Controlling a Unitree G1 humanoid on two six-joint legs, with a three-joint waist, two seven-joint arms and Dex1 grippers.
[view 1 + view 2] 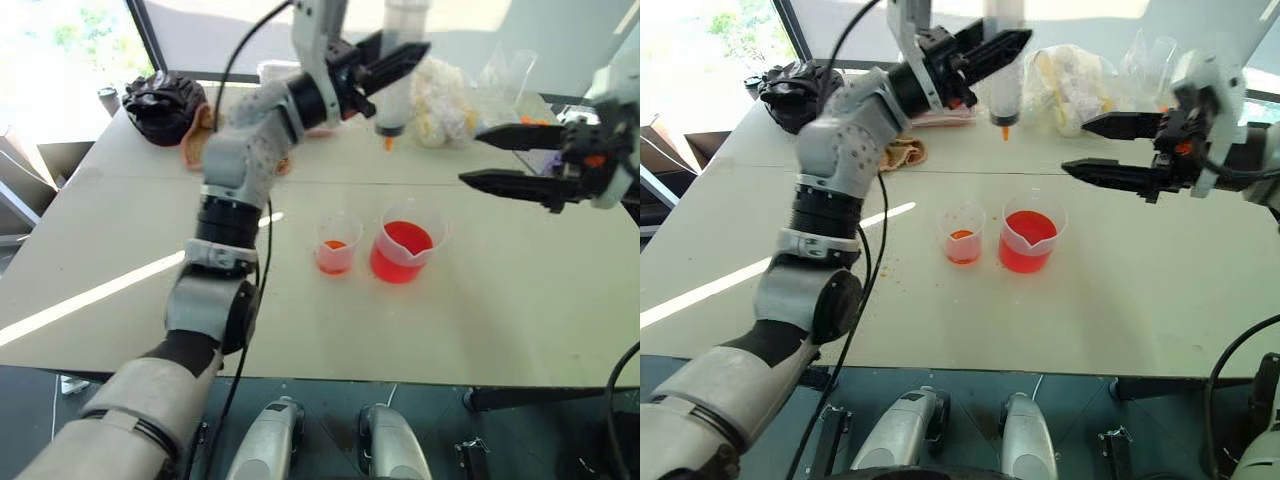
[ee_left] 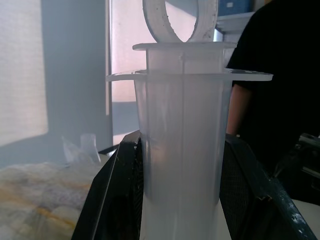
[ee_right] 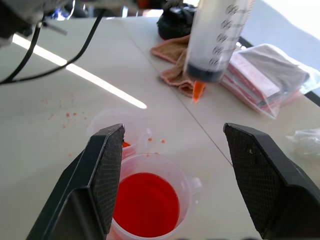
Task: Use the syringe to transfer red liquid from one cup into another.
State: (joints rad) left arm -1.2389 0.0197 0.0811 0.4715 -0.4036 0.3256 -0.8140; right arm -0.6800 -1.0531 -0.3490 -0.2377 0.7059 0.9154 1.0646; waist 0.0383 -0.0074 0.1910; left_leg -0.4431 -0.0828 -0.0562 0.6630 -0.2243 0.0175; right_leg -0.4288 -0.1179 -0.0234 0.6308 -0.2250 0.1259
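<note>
Right wrist view: left gripper [image 1: 392,62] clamps the clear, orange-tipped syringe [image 3: 216,42] upright; right gripper [image 3: 172,165] gapes empty.

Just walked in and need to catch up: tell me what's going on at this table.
The left gripper is shut on the syringe, holding it upright above the table with its orange tip down. The right gripper hangs open off to the side, holding nothing. Below stand the larger spouted beaker, holding plenty of red liquid, and the smaller cup beside it, holding only a little.
</note>
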